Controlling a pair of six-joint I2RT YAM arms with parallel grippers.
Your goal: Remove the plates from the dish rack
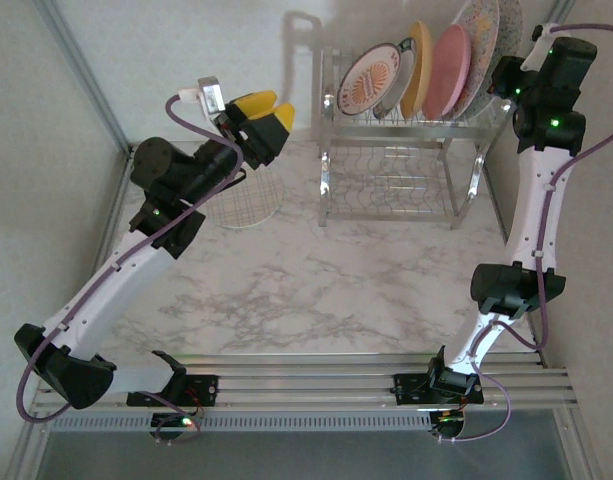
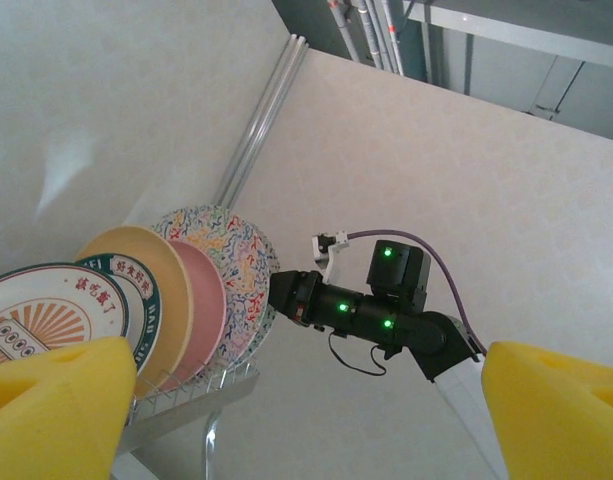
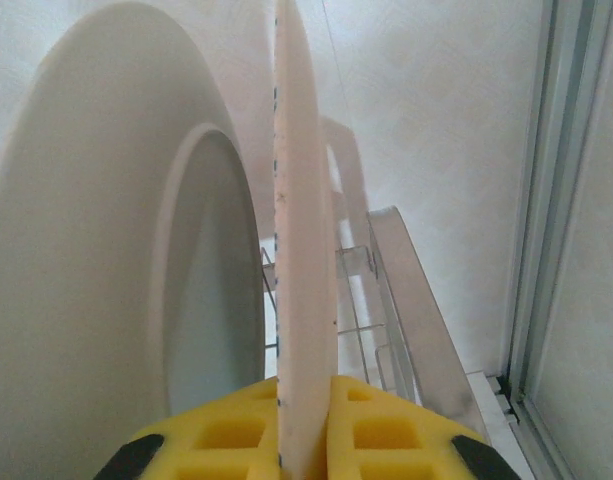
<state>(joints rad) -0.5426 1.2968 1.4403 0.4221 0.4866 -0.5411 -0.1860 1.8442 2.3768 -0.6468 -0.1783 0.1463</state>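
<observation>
While the right gripper (image 3: 304,410) is clamped on the rim of the rightmost plate (image 3: 304,200), a straight-up lift seems best, sparing the neighbouring plate (image 3: 106,250).
That plate stands on edge at the right end of the dish rack (image 1: 386,122), rim between the yellow pads (image 3: 386,435); the left gripper (image 1: 266,108) hangs wide open, empty, left of the rack.

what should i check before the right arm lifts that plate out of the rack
1. Right gripper shut on the end plate rim: ok.
2. Rim centred in the gripper: ok.
3. Gap to the neighbouring plate: ok up top, cannot tell lower down.
4. Left gripper open, away from the rack: ok.
5. Plate lifted out of its slot: not ok, it sits in the rack.
</observation>
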